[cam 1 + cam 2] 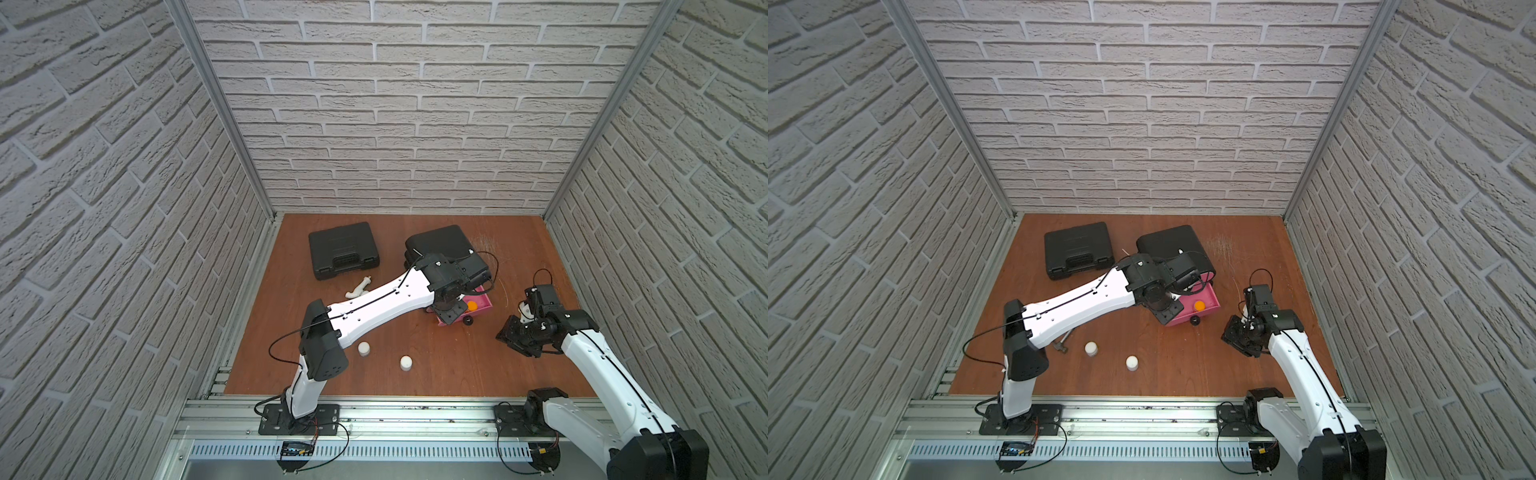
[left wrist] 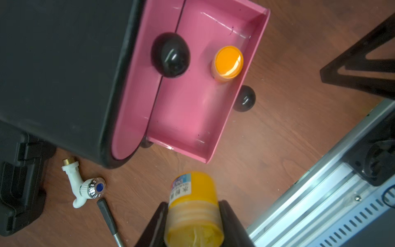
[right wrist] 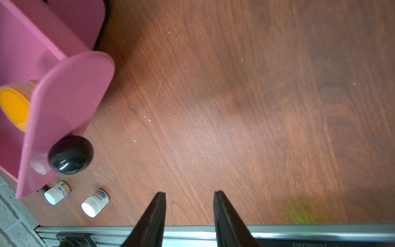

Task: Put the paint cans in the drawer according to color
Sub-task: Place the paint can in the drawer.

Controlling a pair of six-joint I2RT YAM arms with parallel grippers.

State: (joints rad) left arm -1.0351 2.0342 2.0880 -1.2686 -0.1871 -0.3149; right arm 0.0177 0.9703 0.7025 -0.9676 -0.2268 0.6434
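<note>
The left jaws are clamped on an orange-yellow paint can (image 2: 193,192), pressing on it from both sides. They hold it off the table (image 1: 415,374) at the near left corner of the open drawer (image 2: 192,107). In both top views the wrist hides the can. That pink drawer is pulled out toward the near right from the drawer chest (image 1: 440,241), a black rounded box standing at the far middle of the table. It sits lower than a shut drawer whose black ball knob (image 2: 171,54) shows in the left wrist view, though which level of the stack it is I cannot tell. Inside it a second orange-yellow paint can (image 2: 228,62) stands upright close to the front panel, and it also shows in a top view (image 1: 1199,305). The open drawer's own knob (image 3: 70,154) sticks out past that panel. The right jaws stand apart with nothing between them, over bare wood to the right of the drawer and well clear of it. Two white paint cans wait on the near part of the table – one (image 1: 364,348) just beside the left arm's elbow, the other (image 1: 406,362) a little nearer and to its right, the two apart from each other. A flat black tool case (image 1: 343,253) lies closed at the far left, and a white pipe fitting (image 2: 83,186) lies on the table near it.
</note>
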